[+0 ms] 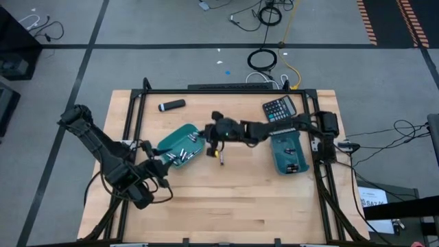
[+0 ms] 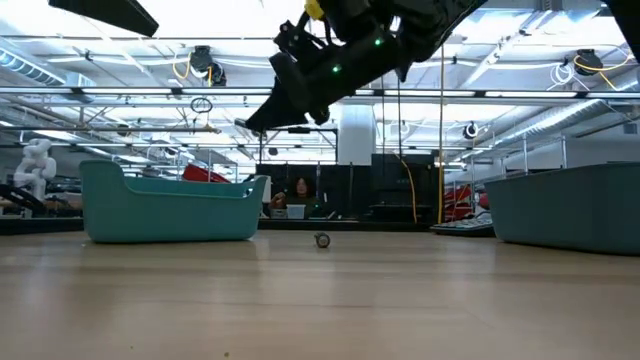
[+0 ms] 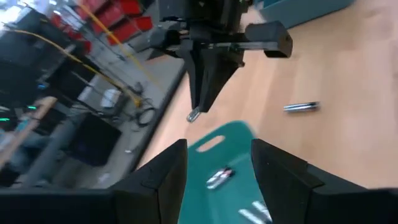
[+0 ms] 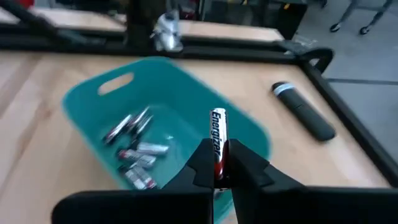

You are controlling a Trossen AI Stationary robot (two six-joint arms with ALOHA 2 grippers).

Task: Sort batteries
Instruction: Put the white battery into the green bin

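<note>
Between the right gripper's clenched fingers stands one battery, upright, its upper end poking above the fingertips, over the near rim of a teal bin at the bench's middle. More batteries lie loose inside that bin. A lone battery rests on the bare wood just beside it. By the bin's left-front side hangs the left gripper, fingers spread and apparently empty. A second teal bin sits toward the right edge.
</note>
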